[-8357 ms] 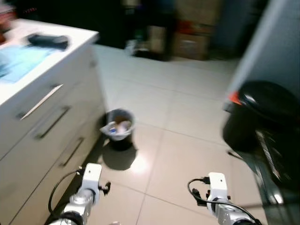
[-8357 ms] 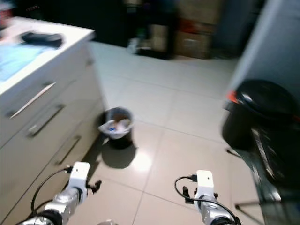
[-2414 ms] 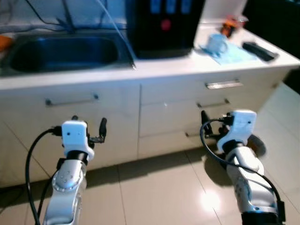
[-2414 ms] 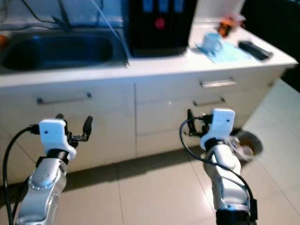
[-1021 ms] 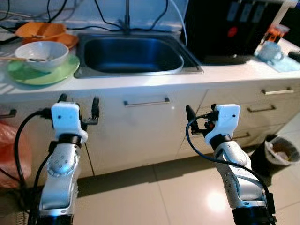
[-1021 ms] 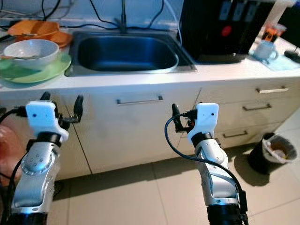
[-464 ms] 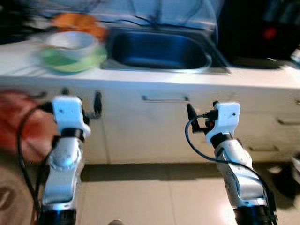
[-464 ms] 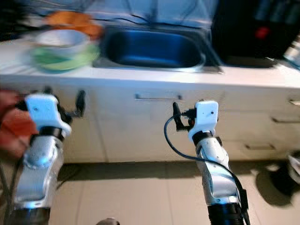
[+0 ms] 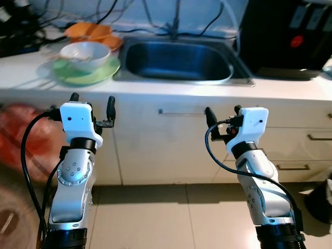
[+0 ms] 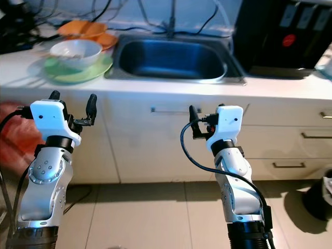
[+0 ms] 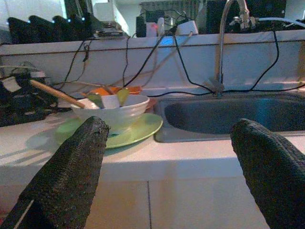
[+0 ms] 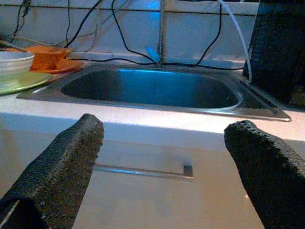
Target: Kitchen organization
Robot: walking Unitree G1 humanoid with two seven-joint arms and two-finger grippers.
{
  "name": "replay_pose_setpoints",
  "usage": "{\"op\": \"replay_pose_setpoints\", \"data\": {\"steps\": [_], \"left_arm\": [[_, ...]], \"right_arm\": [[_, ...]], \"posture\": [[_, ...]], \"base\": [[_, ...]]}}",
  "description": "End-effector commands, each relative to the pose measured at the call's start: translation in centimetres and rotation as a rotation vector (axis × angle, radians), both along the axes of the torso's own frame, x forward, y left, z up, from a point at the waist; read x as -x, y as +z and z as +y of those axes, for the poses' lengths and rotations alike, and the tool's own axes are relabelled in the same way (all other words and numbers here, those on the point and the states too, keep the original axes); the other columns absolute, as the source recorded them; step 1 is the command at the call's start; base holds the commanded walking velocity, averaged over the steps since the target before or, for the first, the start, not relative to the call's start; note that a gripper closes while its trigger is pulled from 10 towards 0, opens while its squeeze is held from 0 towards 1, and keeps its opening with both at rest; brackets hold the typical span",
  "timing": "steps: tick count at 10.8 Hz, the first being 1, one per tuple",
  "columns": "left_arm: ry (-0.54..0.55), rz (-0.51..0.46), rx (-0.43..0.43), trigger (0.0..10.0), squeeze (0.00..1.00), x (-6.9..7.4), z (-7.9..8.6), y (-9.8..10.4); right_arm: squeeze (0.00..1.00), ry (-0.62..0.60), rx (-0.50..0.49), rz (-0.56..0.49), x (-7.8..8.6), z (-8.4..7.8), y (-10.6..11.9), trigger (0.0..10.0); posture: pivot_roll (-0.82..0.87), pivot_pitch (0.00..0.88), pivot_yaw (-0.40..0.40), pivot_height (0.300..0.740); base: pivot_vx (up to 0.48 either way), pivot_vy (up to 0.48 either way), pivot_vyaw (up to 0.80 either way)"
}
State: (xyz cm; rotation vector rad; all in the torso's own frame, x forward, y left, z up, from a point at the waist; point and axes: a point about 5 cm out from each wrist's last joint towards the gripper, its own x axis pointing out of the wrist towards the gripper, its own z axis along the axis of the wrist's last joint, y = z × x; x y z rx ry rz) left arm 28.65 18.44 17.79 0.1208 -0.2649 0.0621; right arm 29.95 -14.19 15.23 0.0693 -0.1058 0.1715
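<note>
Two hands spread: left hand [image 9: 91, 101], right hand [image 9: 222, 114] | sink [image 9: 178, 61] ahead | bowl [image 9: 84, 53] on plate [image 9: 88, 72]

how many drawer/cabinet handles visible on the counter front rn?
3. A long bar handle sits under the sink; two short drawer handles, upper and lower, sit right of it. Another may be cut off at the frame's right edge.

Bright, mostly sharp (left edge blurred), wrist views dimmer

I count one white bowl [image 9: 85, 52], one green plate [image 9: 93, 74], one steel sink [image 9: 179, 61], one faucet [image 11: 224, 43], and one black appliance [image 9: 290, 33].
</note>
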Motion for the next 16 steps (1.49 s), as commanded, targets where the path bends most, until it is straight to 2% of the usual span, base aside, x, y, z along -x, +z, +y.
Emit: {"op": "replay_pose_setpoints", "data": {"steps": [1,9,12,15,16], "left_arm": [[-0.016,-0.007,-0.003,10.0,0.0,-0.2,-0.3,0.4],[-0.029,-0.001,0.0,10.0,0.0,-0.4,-0.3,0.3],[-0.029,0.002,0.011,10.0,0.0,-0.5,-0.3,0.2],[-0.03,0.007,0.007,10.0,0.0,-0.4,-0.4,0.2],[-0.029,-0.004,-0.008,10.0,0.0,-0.4,-0.5,0.3]], "right_arm": [[0.0,0.007,-0.016,-0.019,-0.1,0.0,0.6,10.0],[0.0,0.034,0.003,-0.04,-0.2,0.4,0.7,10.0],[0.0,0.127,0.009,-0.032,-0.1,1.5,0.8,10.0],[0.0,0.078,0.058,-0.029,-0.2,1.2,0.5,10.0],[0.0,0.077,0.012,0.002,-0.3,1.1,0.3,10.0]], "posture": [[0.08,0.0,-0.059,0.74],[0.08,0.0,-0.058,0.74],[0.08,0.0,-0.059,0.74],[0.09,0.0,-0.059,0.74],[0.09,0.0,-0.059,0.74]], "base": [[0.375,0.0,0.0],[0.446,0.0,0.0],[0.446,0.0,0.0],[0.427,0.0,0.0],[0.0,0.0,0.0]]}}
